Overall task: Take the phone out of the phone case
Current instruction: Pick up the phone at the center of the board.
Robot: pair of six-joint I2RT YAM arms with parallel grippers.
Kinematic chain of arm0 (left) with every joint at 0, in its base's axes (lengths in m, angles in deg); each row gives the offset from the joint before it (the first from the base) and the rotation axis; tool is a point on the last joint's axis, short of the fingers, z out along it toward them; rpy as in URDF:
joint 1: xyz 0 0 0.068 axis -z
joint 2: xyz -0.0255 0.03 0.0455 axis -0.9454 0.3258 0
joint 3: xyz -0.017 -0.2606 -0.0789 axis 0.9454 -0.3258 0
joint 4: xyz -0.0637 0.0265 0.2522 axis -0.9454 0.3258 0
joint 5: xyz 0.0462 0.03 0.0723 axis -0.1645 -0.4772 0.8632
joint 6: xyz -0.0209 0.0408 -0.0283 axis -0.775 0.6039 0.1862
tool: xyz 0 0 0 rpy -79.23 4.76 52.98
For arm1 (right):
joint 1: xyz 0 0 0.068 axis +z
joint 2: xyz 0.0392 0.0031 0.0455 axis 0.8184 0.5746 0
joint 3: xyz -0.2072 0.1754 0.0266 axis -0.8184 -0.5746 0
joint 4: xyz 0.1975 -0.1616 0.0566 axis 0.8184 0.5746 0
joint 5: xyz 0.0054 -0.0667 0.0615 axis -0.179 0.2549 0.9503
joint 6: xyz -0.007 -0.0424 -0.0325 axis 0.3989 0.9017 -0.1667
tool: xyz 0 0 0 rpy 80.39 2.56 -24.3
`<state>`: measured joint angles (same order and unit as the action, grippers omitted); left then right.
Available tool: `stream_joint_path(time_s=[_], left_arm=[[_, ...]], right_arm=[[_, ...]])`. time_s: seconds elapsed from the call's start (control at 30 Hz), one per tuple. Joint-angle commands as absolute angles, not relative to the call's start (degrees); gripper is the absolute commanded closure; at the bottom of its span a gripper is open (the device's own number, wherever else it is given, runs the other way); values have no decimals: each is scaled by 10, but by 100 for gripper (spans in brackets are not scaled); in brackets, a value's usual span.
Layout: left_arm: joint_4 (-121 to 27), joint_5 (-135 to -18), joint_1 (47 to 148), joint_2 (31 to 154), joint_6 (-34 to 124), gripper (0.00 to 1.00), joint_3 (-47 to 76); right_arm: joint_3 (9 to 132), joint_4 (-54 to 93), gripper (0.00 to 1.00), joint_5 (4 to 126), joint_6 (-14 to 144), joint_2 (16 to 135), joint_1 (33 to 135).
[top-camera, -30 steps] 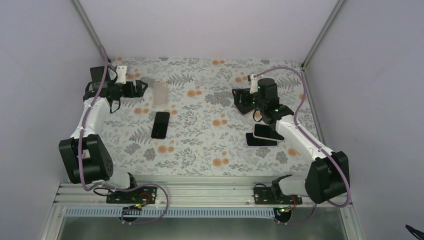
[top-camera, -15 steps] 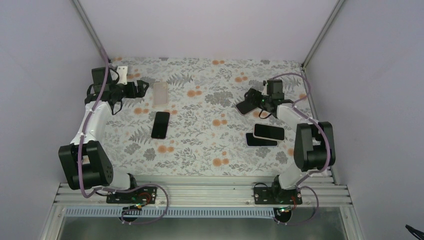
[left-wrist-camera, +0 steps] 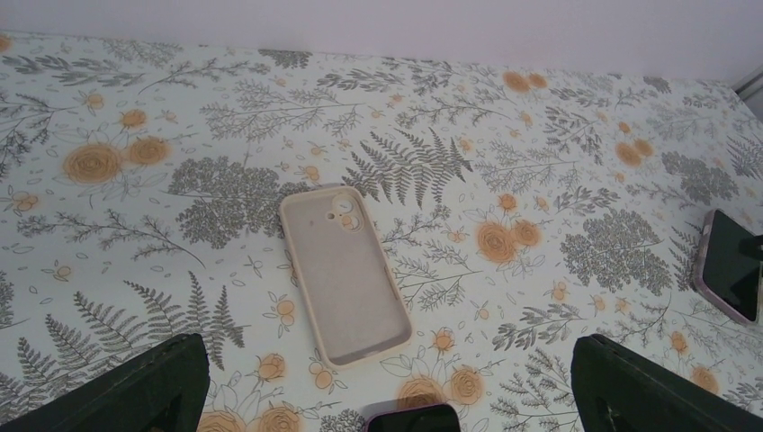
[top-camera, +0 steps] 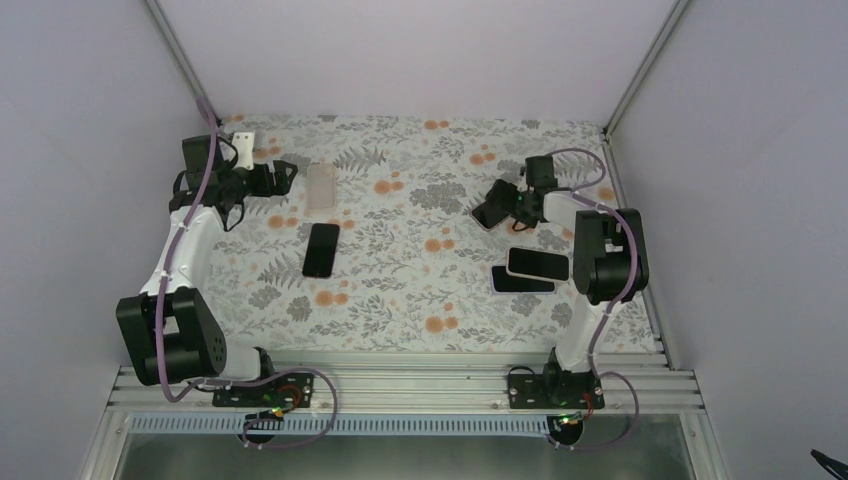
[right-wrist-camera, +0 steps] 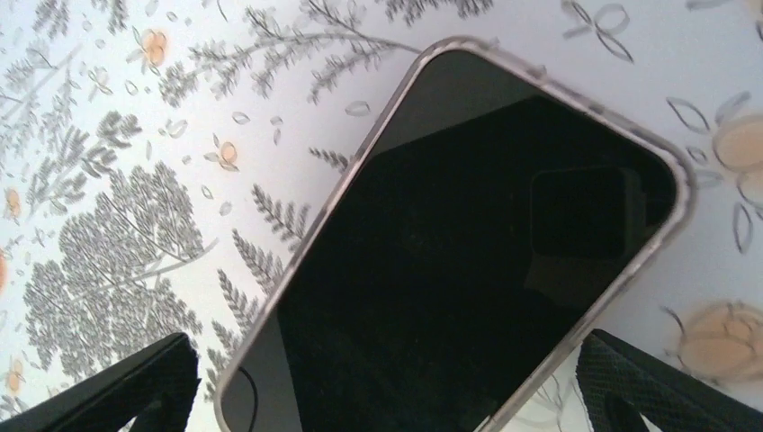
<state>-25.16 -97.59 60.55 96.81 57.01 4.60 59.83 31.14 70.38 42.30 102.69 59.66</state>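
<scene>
Viewing from above: left gripper (top-camera: 283,176) spread wide near an empty case (top-camera: 321,187), right gripper (top-camera: 490,212) spread wide far right. Viewing from left wrist: that case flat. Viewing from right wrist: phone (right-wrist-camera: 450,261) inside translucent phone case (right-wrist-camera: 540,81), flat on table (right-wrist-camera: 108,108) between fingers.

Beige phone case (left-wrist-camera: 345,276), black phone (top-camera: 321,249), grey-and-orange floral tablecloth (top-camera: 420,290)

Floral tablecloth (top-camera: 400,290), plain lilac walls (top-camera: 420,50), aluminium rail (top-camera: 400,385) in front.
</scene>
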Motion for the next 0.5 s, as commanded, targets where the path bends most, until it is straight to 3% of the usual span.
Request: stream_joint_path(time_s=[0.0,0.23,0.47], left_arm=[[-268,-980,604,960,565,0,41],[-270,-984,604,966,563,0,42],[-269,-988,605,964,564,0,39]], right_arm=[[634,316,1,729,425,1057,592],[693,330,1,782,469,1123,621],[771,365,1,757,589,1179,685]])
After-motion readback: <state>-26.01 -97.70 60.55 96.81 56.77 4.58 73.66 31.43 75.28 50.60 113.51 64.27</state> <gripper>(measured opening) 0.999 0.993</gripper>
